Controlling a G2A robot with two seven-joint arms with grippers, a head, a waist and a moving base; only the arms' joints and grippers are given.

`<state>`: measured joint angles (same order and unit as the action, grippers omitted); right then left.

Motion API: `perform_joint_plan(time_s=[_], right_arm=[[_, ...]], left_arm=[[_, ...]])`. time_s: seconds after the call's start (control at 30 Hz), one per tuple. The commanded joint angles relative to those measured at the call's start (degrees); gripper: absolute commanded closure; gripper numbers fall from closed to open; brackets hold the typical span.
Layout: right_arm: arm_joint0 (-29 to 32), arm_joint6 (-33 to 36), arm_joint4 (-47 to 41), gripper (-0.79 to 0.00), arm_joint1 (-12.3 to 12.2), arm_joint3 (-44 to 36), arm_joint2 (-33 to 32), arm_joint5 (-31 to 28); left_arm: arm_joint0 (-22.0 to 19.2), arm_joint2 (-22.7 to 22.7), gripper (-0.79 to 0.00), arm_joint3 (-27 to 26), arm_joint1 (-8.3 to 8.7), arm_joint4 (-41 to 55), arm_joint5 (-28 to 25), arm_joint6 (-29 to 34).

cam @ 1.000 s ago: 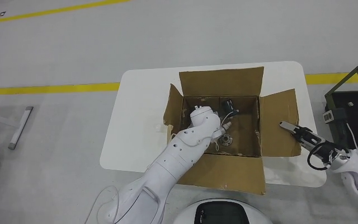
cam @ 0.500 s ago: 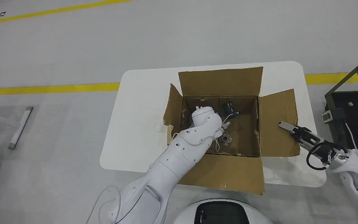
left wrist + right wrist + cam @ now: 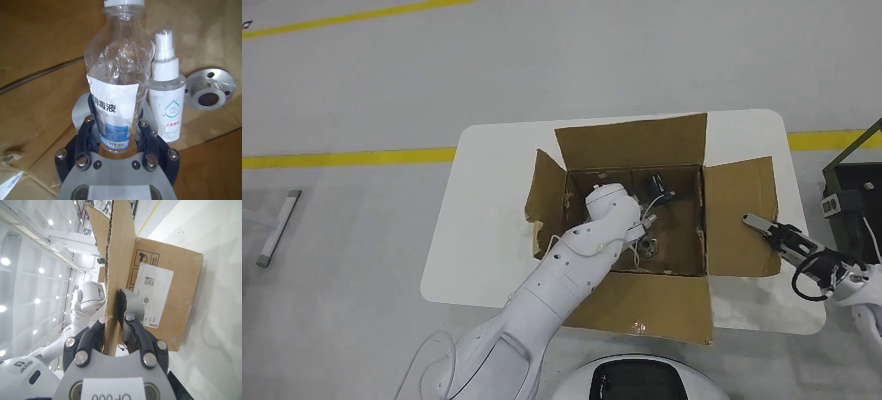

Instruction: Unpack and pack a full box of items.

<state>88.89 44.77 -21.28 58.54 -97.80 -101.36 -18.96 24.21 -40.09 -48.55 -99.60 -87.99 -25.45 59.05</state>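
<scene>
Bottle (image 3: 117, 75) lengthwise in left gripper (image 3: 115, 115), cap outward

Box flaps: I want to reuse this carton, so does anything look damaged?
Yes. The flap edge pinched in the right gripper is ragged and frayed, and the opposite flap, seen from the top view, has a torn, uneven rim. Nothing looks spilled.

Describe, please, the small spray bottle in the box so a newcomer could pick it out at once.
Look inside the open cardboard box on the white table. There the spray bottle sits between the large clear bottle in the left gripper and a metal flange. It is the smaller bottle, with a white pump nozzle under a clear cap.
</scene>
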Motion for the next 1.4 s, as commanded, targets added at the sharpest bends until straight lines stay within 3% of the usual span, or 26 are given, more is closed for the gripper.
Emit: perform_joint_plan(time_s=[0.0, 0.4, 0.63, 0.83, 1.37], right_arm=[[-0.24, 0.07, -0.1, 0.0, -0.03, 0.21, -0.21, 0.06], [-1.67, -1.15, 1.58, 0.0, -0.23, 3.29, -1.25, 0.19], [-2.79, -1.26, 2.83, 0.0, -0.42, 6.25, -1.95, -0.24], [-3.33, -1.05, 3.52, 0.0, -0.5, 6.84, -1.78, -0.63], [-2.77, -1.51, 3.91, 0.0, -0.51, 6.59, -1.16, -0.75]], left_arm=[[0.86, -1.24, 0.0, -3.52, 0.58, -0.24, -0.07, 1.79], [12.23, -9.11, 0.0, -32.85, 4.35, -1.41, -2.51, 10.08], [15.77, -12.21, 0.0, -42.99, 5.26, 0.26, -3.47, 11.73], [15.83, -14.9, 0.0, -47.98, 5.76, -0.19, -2.88, 14.19], [16.91, -23.74, 0.0, -50.76, 7.54, -7.14, -0.27, 17.55]])
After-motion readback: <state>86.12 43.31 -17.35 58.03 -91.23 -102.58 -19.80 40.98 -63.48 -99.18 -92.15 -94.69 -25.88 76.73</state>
